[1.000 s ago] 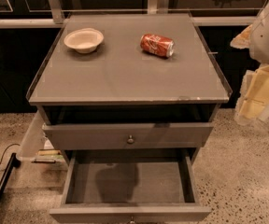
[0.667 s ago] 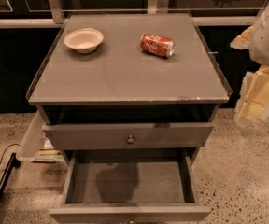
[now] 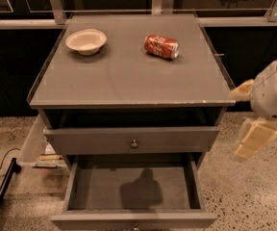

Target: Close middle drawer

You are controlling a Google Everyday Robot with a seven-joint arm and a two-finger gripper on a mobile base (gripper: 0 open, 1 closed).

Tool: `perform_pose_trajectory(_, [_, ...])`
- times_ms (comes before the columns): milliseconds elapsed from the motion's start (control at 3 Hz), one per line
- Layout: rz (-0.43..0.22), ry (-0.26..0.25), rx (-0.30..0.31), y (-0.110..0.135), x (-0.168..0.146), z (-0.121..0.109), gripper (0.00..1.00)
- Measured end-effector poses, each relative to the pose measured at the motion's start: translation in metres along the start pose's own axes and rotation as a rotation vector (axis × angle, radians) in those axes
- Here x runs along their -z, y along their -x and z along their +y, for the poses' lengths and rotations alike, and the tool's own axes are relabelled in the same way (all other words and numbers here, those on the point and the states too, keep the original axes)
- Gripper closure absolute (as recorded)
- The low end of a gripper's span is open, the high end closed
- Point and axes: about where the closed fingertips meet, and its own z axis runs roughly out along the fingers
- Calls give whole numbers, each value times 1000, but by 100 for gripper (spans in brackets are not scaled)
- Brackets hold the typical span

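The gripper hung off the right side of the cabinet, level with the top drawer front. Its jaws stood apart and held nothing, which suited a push rather than a grasp. It was well clear of the middle drawer, which stood pulled far out below and to its left, grey inside bare, flat front toward the camera at the frame's lower edge.

To shut it, the arm would probably have to come round ahead of that front. Speckled floor lay open to the right for the swing, though the drawer's right wall and the overhanging bench edge were corners to avoid. On the bench, a paper bowl and a tipped Coca-Cola can sat out of the way.
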Motion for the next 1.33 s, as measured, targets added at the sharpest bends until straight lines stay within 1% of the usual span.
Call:
perform_pose_trajectory(333, [-97, 17, -4, -23, -48, 26, 43])
perform_pose_trajectory(667, [-166, 72, -26, -46, -110, 48, 66])
perform_pose_trajectory(1000, [-177, 85, -28, -52, -125, 52, 89])
perform_pose_trajectory(1333, [-177, 85, -29, -52, -125, 52, 100])
